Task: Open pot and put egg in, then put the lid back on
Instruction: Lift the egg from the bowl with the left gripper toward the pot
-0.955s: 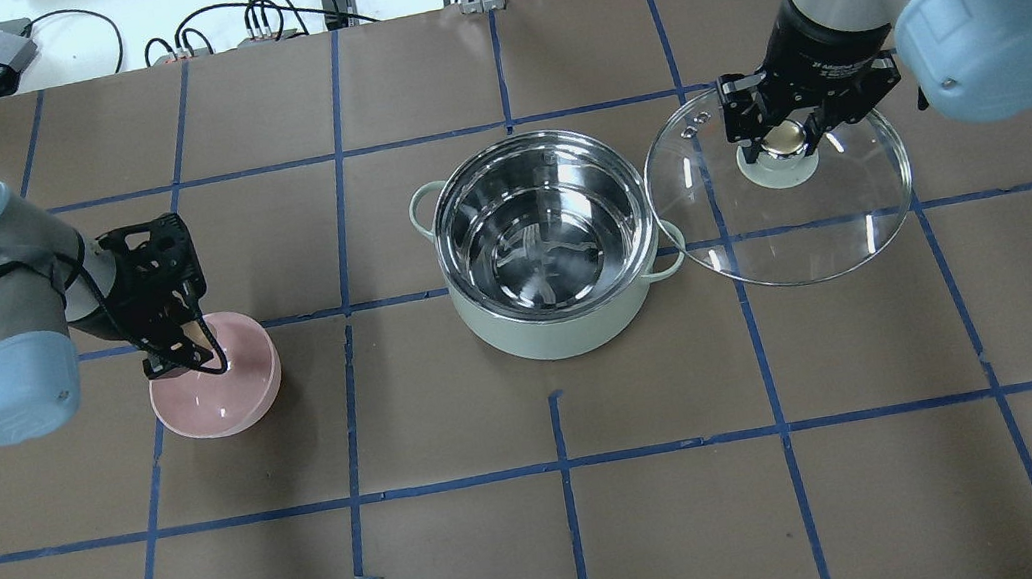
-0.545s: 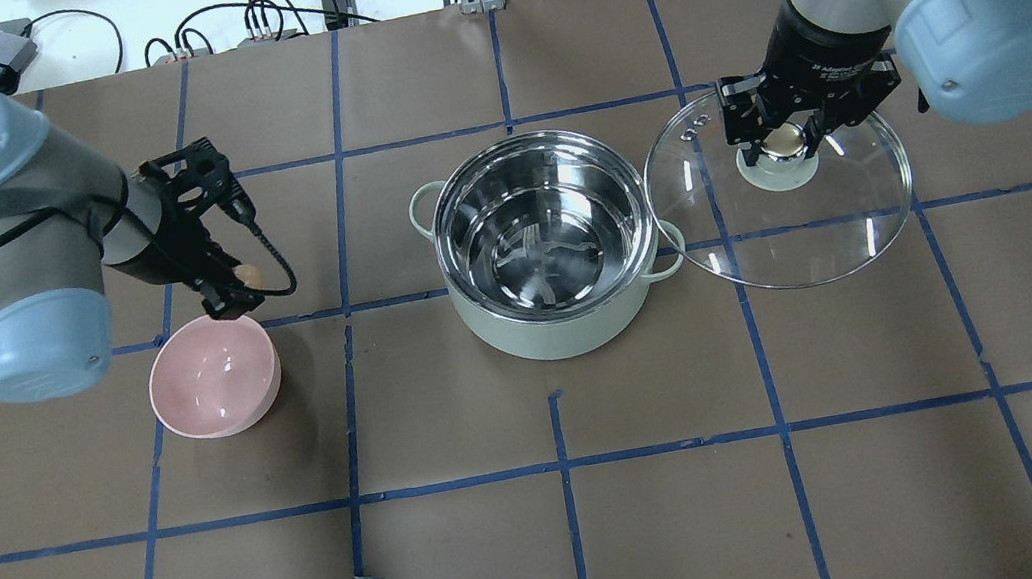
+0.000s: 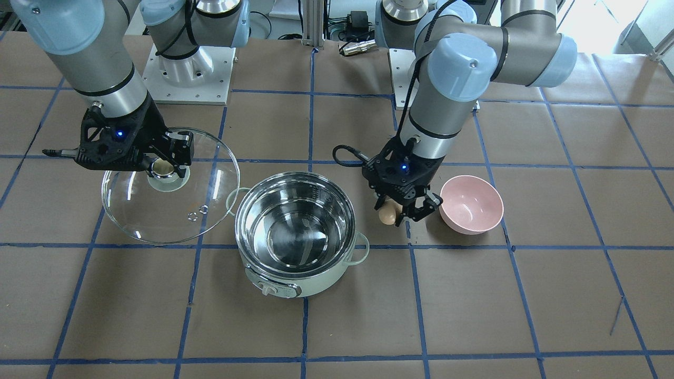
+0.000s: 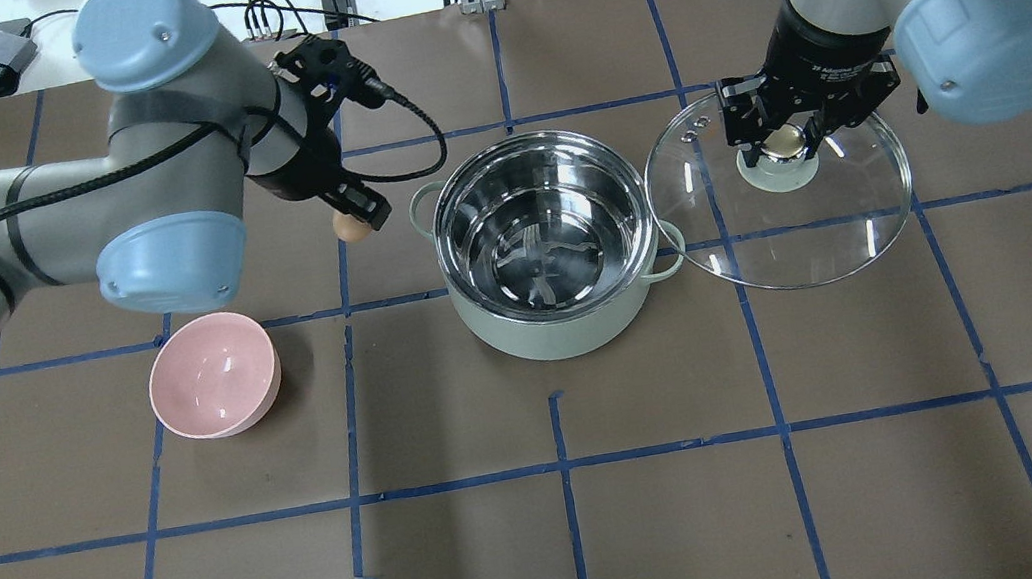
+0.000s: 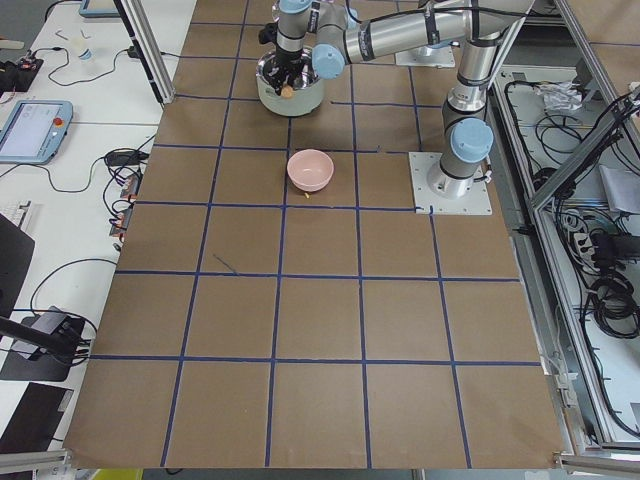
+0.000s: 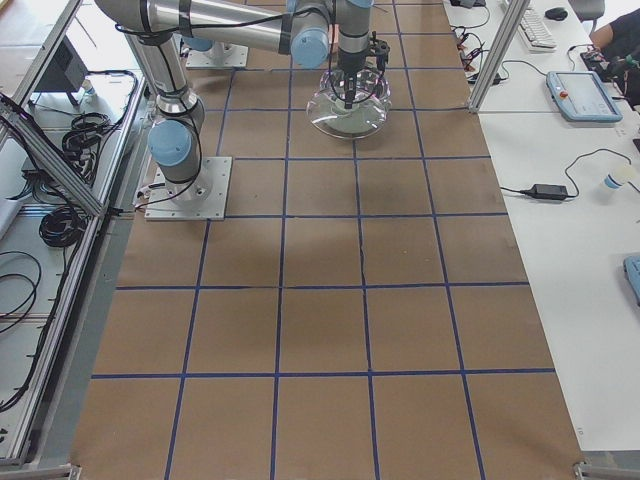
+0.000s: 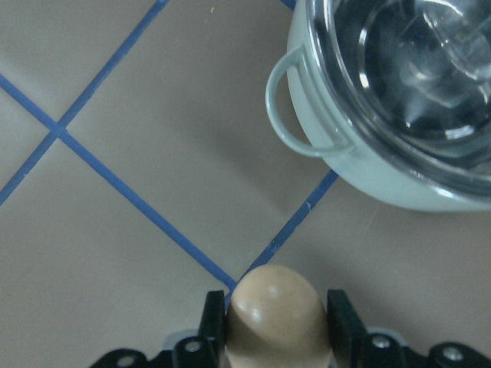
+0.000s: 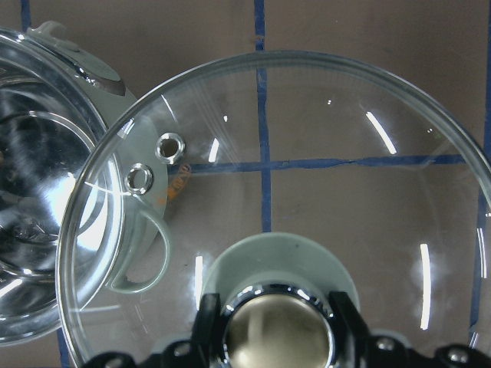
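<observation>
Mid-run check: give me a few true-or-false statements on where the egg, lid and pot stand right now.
1. The left jaws are closed on the egg. True.
2. The egg is already inside the pot. False: it hangs outside, beside one pot handle.
3. The right jaws grip the lid by its knob. True.
4. The lid sits on the pot. False: it is held to one side; the pot stands open.
5. The pink bowl sits between pot and lid. False: it sits on the pot's far side from the lid.
</observation>
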You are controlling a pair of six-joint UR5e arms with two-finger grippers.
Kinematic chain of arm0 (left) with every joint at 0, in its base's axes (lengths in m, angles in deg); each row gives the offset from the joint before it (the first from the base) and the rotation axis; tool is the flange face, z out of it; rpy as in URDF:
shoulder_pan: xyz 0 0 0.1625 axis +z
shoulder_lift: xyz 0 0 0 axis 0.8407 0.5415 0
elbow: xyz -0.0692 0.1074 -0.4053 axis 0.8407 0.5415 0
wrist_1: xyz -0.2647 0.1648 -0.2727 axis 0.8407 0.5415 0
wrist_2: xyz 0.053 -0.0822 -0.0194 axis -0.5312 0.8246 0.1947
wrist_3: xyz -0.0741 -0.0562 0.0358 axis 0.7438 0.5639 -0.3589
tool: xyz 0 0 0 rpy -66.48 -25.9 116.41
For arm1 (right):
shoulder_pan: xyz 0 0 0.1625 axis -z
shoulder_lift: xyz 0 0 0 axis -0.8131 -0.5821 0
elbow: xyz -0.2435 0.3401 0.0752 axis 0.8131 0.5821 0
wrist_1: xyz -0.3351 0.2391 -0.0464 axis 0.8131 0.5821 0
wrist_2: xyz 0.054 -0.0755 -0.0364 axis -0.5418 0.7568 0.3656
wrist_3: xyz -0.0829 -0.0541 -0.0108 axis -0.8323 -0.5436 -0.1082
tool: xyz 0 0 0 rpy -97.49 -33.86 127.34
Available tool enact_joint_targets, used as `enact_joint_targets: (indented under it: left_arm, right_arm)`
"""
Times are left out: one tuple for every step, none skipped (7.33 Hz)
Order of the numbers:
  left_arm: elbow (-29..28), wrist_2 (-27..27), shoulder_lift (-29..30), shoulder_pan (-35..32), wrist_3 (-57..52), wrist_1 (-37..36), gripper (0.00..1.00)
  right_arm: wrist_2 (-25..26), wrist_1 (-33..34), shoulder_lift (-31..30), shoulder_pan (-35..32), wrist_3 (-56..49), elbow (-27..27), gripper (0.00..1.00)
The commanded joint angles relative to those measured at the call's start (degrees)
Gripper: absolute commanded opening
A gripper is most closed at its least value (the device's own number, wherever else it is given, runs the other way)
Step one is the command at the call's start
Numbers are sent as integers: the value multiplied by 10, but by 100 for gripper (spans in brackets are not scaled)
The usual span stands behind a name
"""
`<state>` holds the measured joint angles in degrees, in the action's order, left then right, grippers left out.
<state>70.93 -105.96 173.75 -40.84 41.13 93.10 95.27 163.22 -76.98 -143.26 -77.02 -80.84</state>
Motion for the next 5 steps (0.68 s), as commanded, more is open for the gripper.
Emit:
enact_joint_targets:
  left_arm:
    - [-65, -1, 60, -67, 134, -5, 1]
    - [-75, -1, 77, -84, 174, -15, 1]
    - [-74, -1, 90, -86, 184, -45, 1]
    - [-74, 1, 100, -91, 215, -72, 1]
    - [-73, -1, 115, -104, 238, -99, 1]
  right_arm:
    - [0, 0, 1, 1, -1, 0, 40]
    - [0, 0, 1, 2, 0, 0, 40]
    - [0, 0, 1, 3, 0, 0, 40]
    - [0, 0, 1, 3, 0, 0, 40]
    - [0, 0, 1, 4, -1, 0, 40]
